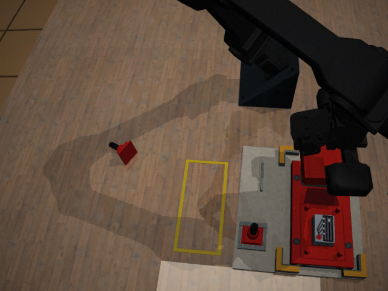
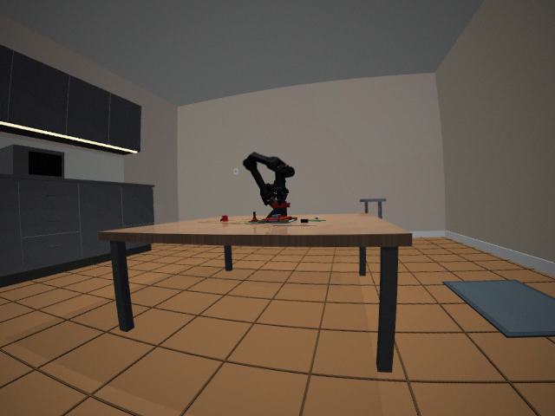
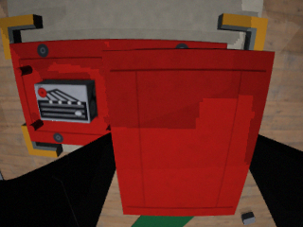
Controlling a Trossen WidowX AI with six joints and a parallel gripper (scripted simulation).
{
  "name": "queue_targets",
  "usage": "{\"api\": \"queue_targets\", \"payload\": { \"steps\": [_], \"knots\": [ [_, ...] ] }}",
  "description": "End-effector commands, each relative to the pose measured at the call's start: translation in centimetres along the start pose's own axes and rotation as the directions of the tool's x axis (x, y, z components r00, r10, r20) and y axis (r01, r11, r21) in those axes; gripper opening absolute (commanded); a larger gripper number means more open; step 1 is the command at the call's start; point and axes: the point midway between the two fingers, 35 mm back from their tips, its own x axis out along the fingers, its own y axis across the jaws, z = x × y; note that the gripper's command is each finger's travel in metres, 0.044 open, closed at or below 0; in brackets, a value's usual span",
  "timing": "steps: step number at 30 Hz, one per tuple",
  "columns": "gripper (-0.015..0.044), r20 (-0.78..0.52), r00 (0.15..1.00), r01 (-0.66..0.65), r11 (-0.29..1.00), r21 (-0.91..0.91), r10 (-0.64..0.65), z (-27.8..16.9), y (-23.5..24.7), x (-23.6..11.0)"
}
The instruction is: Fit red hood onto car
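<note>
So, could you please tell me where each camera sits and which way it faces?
Top: overhead, looking down at the table; arm and tool show.
Exterior: low, across the room, facing the table edge; whole arm shows.
Wrist: on the arm, looking down past the tool shut on the hood.
Top and wrist share the engine block.

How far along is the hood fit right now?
Done: the hood is picked up, gripper shut on it, held above the chassis. In hand: lifting it up. Left: the deck pegs stand uncovered, so lowering the hood onto them and withdrawing remain.
</note>
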Motion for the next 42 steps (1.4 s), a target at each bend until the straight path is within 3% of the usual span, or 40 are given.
{"api": "queue_targets", "payload": {
  "steps": [1,9,22,42],
  "knots": [
    [0.0000,-0.007,1.000,-0.001,1.000,0.008,0.001,0.1,0.0,-1.1],
    [0.0000,-0.003,1.000,-0.002,1.000,-0.015,0.002,0.0,0.1,-1.4],
    [0.0000,-0.004,1.000,-0.004,0.941,-0.339,0.002,-0.1,2.3,-1.7],
    [0.0000,-0.005,1.000,-0.006,0.651,-0.759,0.003,-0.1,5.7,-2.0]
  ]
}}
